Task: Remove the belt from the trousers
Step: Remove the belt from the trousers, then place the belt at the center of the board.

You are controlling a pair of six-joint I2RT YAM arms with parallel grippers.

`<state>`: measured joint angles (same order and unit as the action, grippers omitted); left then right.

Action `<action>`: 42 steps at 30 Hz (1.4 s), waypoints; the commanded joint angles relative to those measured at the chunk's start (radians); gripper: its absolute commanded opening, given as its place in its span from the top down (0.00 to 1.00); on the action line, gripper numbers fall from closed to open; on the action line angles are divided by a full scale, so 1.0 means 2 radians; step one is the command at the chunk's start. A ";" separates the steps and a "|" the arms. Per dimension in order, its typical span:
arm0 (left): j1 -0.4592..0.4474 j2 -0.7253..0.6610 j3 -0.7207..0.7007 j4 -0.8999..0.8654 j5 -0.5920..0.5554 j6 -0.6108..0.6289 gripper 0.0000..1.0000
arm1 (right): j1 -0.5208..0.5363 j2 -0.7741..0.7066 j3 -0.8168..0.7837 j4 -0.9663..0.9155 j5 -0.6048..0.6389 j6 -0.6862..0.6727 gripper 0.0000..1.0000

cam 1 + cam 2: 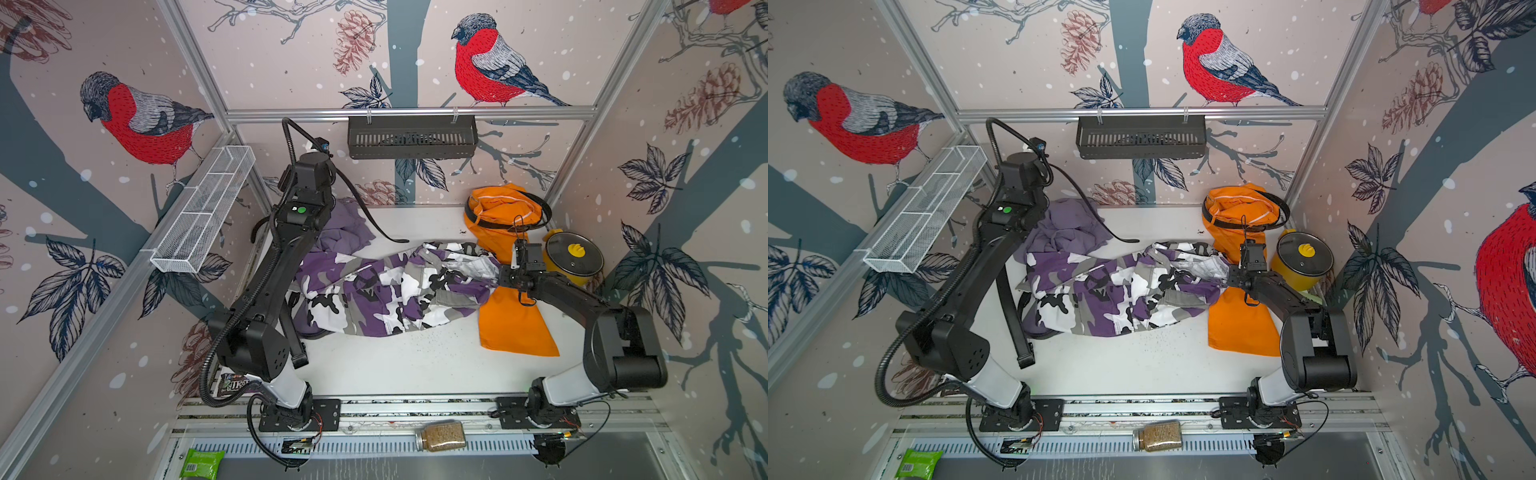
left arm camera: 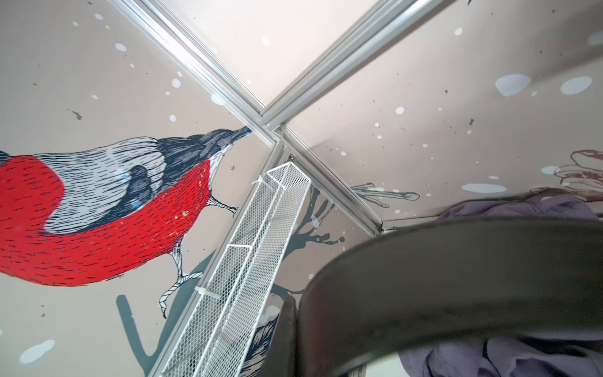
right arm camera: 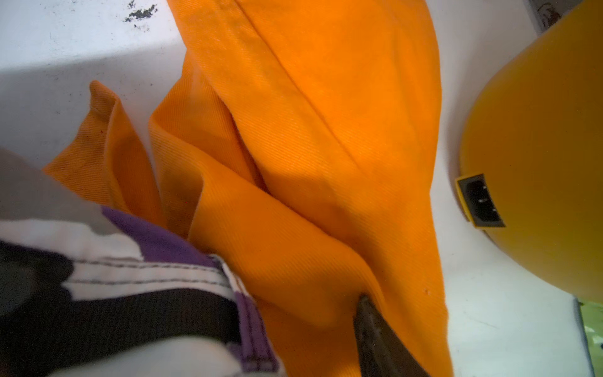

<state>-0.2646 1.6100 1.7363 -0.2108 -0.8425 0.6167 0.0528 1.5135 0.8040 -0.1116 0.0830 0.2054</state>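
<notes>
Left wrist view shows a wide black belt (image 2: 456,277) curving close past the lens, with the lilac trousers (image 2: 522,359) behind it and a white wire basket (image 2: 254,261) on the wall. In both top views the left arm (image 1: 270,266) is raised at the back left of the white table (image 1: 395,365). The left gripper is hidden behind its own wrist, clamped closed on the belt. One end of the belt arcs down past the lilac trousers and the other dangles beside the forearm. The camouflage trousers (image 1: 374,286) stretch across the middle of the table, overlapping the crumpled lilac pair. The orange trousers (image 1: 515,328) lie at the right, just beside a yellow pot (image 1: 573,253), with a second belt (image 1: 544,210) looped at their waist. The right gripper (image 1: 517,255) sits low where the camouflage hem meets the orange cloth. One of its fingers (image 3: 375,329) touches the orange fabric, and I cannot tell whether it grips anything.
</notes>
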 commanded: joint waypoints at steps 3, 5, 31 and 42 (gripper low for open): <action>-0.059 -0.016 0.005 0.062 -0.012 0.043 1.00 | -0.001 -0.002 0.003 -0.012 0.009 -0.004 0.44; -0.083 -0.017 0.013 0.061 -0.014 0.046 1.00 | -0.001 -0.007 0.004 -0.012 0.001 -0.004 0.43; -0.316 0.120 0.378 0.168 0.086 0.201 1.00 | 0.172 -0.122 -0.014 -0.059 -0.100 0.077 0.01; -0.190 0.122 0.168 0.027 0.110 -0.098 1.00 | 0.156 -0.202 -0.071 -0.062 -0.057 0.128 0.01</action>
<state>-0.6716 1.8713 2.1555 -0.1177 -0.6731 0.6151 0.3855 1.1381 0.6708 -0.2363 -0.0639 0.4210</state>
